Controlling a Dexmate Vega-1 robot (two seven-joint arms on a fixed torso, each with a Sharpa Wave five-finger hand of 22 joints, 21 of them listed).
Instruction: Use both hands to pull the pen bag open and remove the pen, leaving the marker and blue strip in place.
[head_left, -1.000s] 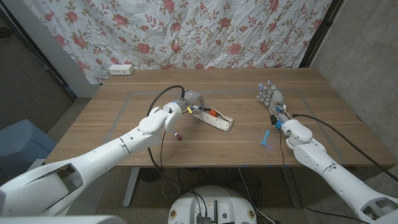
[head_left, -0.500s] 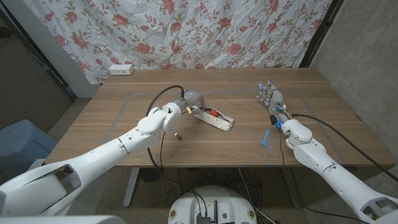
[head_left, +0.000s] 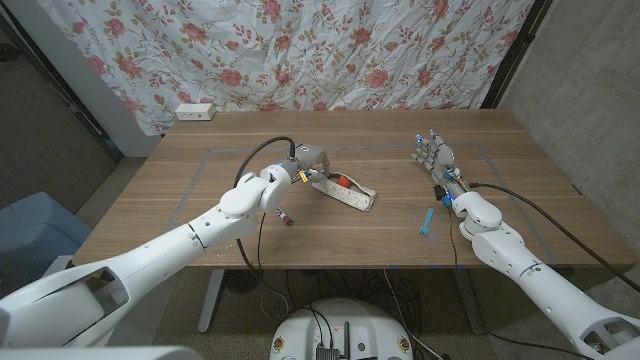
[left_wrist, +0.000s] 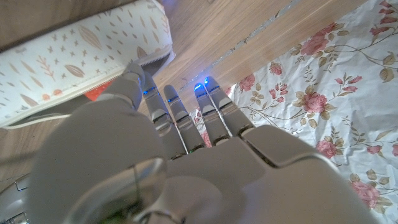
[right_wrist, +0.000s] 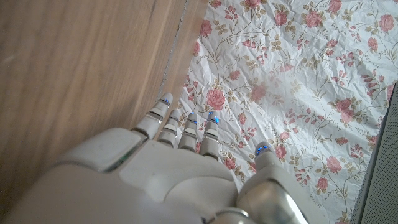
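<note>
Opening is just starting: left hand is touching the white leaf-patterned fabric pen bag mid-frame, grip unclear; right hand, fingers apart and empty, must join it.

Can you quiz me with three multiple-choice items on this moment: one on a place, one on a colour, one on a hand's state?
1. Where does the blue strip lie?
A. inside the pen bag
B. on the table beside the right arm
C. under the left hand

2. What colour is the power strip at the table's far edge?
A. white
B. black
C. red

3. How is the right hand?
A. holding the pen
B. gripping the pen bag
C. open, fingers apart, holding nothing

Answers: 1 B, the strip lies on bare wood by the right forearm. 2 A, it shows white against the wood. 3 C, its fingers are spread with nothing in them, far from the pen bag.
</note>
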